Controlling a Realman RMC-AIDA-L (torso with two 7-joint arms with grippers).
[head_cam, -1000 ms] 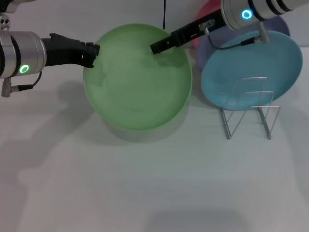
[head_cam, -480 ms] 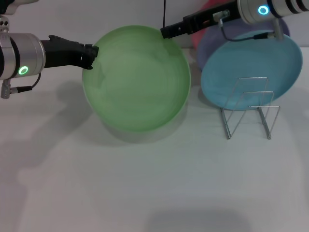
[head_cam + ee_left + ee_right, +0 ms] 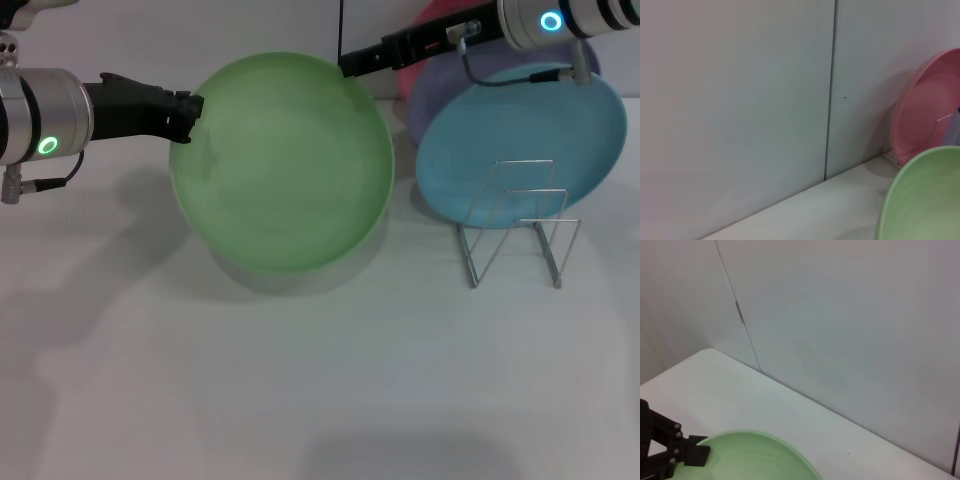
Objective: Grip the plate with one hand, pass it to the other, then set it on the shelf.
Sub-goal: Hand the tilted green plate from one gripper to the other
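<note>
The left end effector (image 3: pixel 186 116) was clamped on the left rim of the light green plate (image 3: pixel 283 165), holding it raised and tilted above the tabletop (image 3: pixel 300 380); so the first grip was done. At the plate's upper right rim sat the right end effector (image 3: pixel 347 65), whether parted or closed I cannot tell. The handover looked unfinished, and the wire dish rack (image 3: pixel 517 222), farther right, did not hold the green plate yet.

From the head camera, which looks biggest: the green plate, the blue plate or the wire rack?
1. Green plate, though it is held up, perhaps nearer the camera.
2. Blue plate, slightly smaller.
3. Wire rack, clearly smallest.
</note>
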